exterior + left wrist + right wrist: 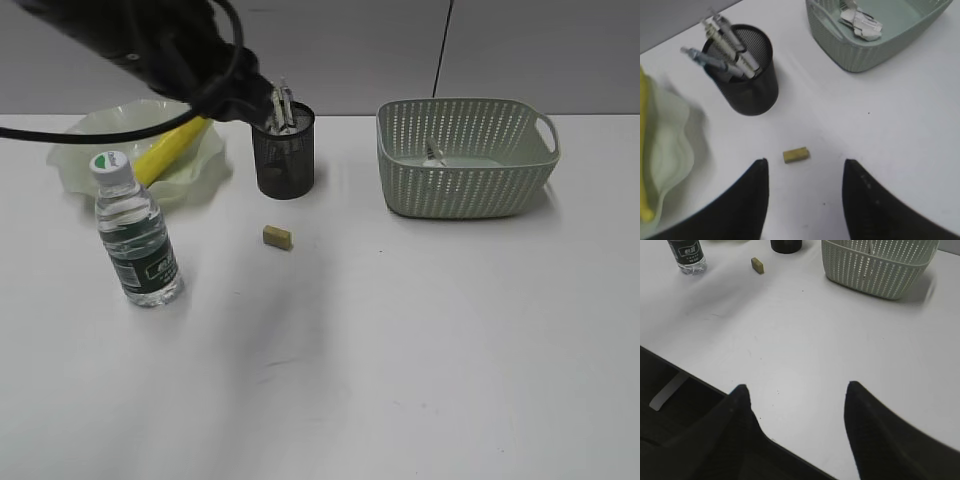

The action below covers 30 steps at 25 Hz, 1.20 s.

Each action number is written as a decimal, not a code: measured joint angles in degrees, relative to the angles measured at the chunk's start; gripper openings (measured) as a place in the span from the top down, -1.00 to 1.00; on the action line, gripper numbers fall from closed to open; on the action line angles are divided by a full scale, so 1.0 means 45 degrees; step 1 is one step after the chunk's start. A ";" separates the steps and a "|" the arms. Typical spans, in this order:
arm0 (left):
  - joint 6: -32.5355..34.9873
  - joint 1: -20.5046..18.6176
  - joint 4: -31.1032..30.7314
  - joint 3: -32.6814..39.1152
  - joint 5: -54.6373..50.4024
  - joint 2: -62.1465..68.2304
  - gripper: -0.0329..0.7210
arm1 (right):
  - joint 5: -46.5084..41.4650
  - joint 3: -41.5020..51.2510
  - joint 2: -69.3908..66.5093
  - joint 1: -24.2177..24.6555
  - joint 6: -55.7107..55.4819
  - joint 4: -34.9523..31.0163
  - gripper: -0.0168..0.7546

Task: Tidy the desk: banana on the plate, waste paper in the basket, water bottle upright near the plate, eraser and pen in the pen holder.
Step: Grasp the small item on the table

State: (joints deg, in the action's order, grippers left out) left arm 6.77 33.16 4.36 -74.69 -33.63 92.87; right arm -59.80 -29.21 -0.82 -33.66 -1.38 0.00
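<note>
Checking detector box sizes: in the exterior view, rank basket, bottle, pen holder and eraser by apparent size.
1. basket
2. bottle, though nearer the camera
3. pen holder
4. eraser

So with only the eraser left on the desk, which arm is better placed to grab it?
Left: its open end effector hovers just by the eraser, beside the pen holder. The right end effector sits far back.
</note>
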 joint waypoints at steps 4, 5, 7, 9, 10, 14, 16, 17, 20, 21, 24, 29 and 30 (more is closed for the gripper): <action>0.0015 0.0524 -0.0673 -0.2147 -0.1023 0.2054 -0.09 | 0.0000 0.0000 0.0000 0.0000 0.0000 0.0000 -0.27; -0.0120 0.0552 -0.0707 -0.2623 -0.1500 0.2626 -0.13 | 0.0000 0.0000 0.0000 0.0000 0.0000 0.0000 -0.27; -0.0689 0.0573 -0.0845 -0.3773 -0.2428 0.3756 -0.24 | 0.0000 0.0000 0.0000 0.0000 0.0000 0.0000 -0.27; -0.1139 0.0573 -0.0968 -0.4781 -0.3251 0.4698 -0.36 | 0.0000 0.0000 0.0000 0.0000 0.0000 0.0000 -0.27; -0.1240 0.0573 -0.1044 -0.5306 -0.3637 0.5174 -0.40 | 0.0000 0.0000 0.0000 0.0000 0.0000 0.0000 -0.27; -0.1624 0.0584 -0.1217 -0.7187 -0.5082 0.6776 -0.47 | 0.0000 0.0000 0.0000 0.0000 0.0000 0.0000 -0.27; -0.1837 0.0559 -0.1298 -0.7994 -0.5851 0.7437 -0.47 | 0.0000 0.0000 0.0000 0.0000 0.0000 0.0000 -0.27; -0.2031 0.0530 -0.1335 -0.8357 -0.6096 0.7756 -0.48 | 0.0000 0.0000 0.0000 0.0000 0.0000 0.0000 -0.27; -0.2583 0.0474 -0.1695 -0.9081 -0.6763 0.8510 -0.48 | 0.0000 0.0000 0.0000 0.0000 0.0000 0.0000 -0.27; -0.2755 0.0441 -0.1888 -0.9249 -0.6949 0.8712 -0.48 | 0.0000 0.0000 0.0000 0.0000 0.0000 0.0000 -0.27; -0.3040 0.0317 -0.2117 -0.9390 -0.7188 0.9113 -0.48 | 0.0000 0.0000 0.0000 0.0000 0.0000 0.0067 -0.27; -0.3145 0.0148 -0.1934 -0.9419 -0.7233 0.9620 -0.48 | 0.0000 0.0000 0.0000 0.0000 0.0000 0.0079 -0.27; -0.3145 0.0115 -0.1718 -0.9419 -0.7202 0.9710 -0.48 | 0.0000 0.0000 0.0000 0.0000 0.0000 0.0079 -0.27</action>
State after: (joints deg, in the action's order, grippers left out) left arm -7.38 33.68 -3.37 -117.07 -66.04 136.56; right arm -59.80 -29.21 -0.82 -33.66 -1.38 0.36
